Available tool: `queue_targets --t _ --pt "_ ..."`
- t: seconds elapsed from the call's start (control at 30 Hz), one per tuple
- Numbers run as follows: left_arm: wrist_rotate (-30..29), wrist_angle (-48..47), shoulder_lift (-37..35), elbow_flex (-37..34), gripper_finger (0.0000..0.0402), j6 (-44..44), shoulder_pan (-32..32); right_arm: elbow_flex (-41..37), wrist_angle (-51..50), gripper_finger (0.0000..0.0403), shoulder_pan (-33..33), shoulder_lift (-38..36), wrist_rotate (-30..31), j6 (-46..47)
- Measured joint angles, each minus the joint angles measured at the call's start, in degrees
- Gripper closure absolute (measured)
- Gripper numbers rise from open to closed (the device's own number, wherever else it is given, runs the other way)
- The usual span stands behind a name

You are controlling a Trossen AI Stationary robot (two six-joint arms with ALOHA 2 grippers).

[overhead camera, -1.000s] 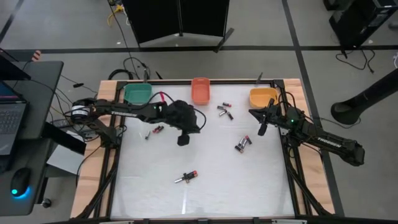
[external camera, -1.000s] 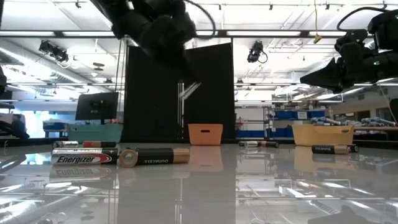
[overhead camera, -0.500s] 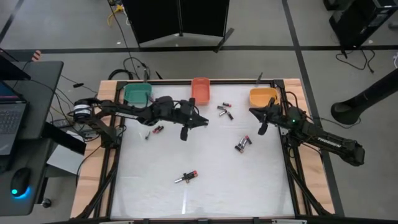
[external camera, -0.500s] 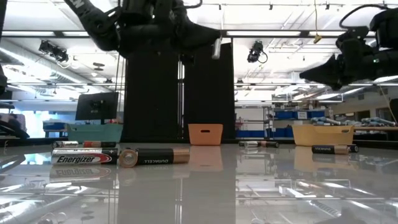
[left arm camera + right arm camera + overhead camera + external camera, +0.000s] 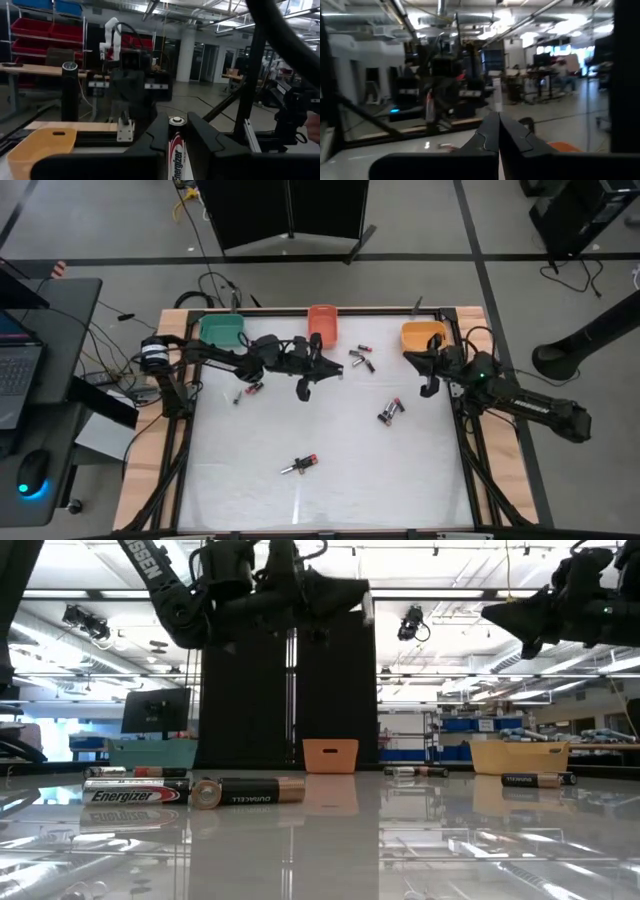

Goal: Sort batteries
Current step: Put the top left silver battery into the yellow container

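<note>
Your left gripper hangs above the table just below the red bin, at about 12 o'clock, jaws clamped on an Energizer battery. Your right gripper waits at 2 o'clock by the orange bin, jaws closed and empty. Other batteries lie scattered on the table.

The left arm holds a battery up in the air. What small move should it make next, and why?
Probably hold it up about where it is, for the right gripper to come and take it. The left gripper is shut on a silver Energizer battery, held above the white table just in front of the orange bin. The right gripper waits shut by the yellow bin.
</note>
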Motion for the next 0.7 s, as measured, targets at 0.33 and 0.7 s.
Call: queue_targets --t 0.33,0.7 --pt "1.79 -2.37 0.07 4.58 0.0357 1.38 2.04 7.19 5.55 0.0381 11.29 19.28 6.41 1.28" --pt "1.92 -4.58 0.04 5.57 0.0357 1.41 2.38 21.98 5.46 0.0280 18.41 42.34 10.80 0.88"
